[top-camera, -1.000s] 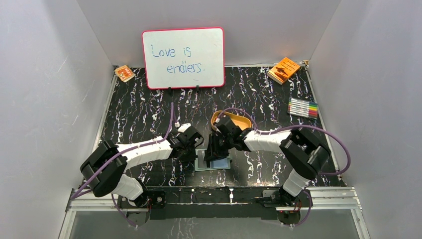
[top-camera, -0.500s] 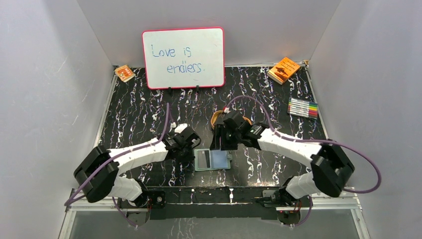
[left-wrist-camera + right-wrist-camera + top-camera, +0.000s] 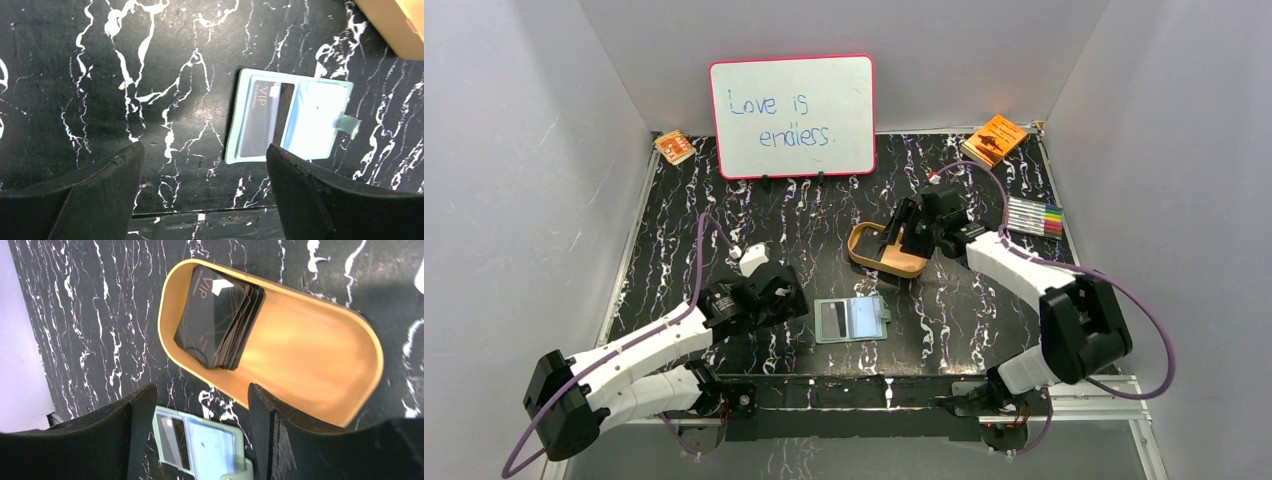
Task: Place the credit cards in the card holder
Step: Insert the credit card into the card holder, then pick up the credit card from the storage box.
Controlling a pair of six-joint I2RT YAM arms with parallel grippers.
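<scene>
Overhead and wrist views of the desk during card loading.

**Card holder.** The green card holder lies open and flat near the middle of the near edge. It sits to the near left of the orange tray and does not touch it. One dark card sits in its left pocket; the pale clear sleeve to the right of it looks empty.

**Cards.** The remaining cards form a slightly fanned stack in the far left end of the tray.

**Right fingers.** The right fingers hang over the tray, spread wide with nothing between them. In the wrist view the stack lies ahead of the fingertips, toward the far left, not yet within the gap. The long axis of the top card runs roughly toward the fingers at a slant, so the short width is what faces the gap. A grasp would probably call for a forward reach and a small wrist turn to square up with the card edges.

**Left fingers.** The left fingers are also spread wide and empty. They hover to the left of the card holder, whose fold runs near to far as seen from above.

**Arm assignment.** The right arm is clearly nearer the stack and the left arm nearer the card holder. The likely division is that the right arm picks and the left arm steadies.
</scene>
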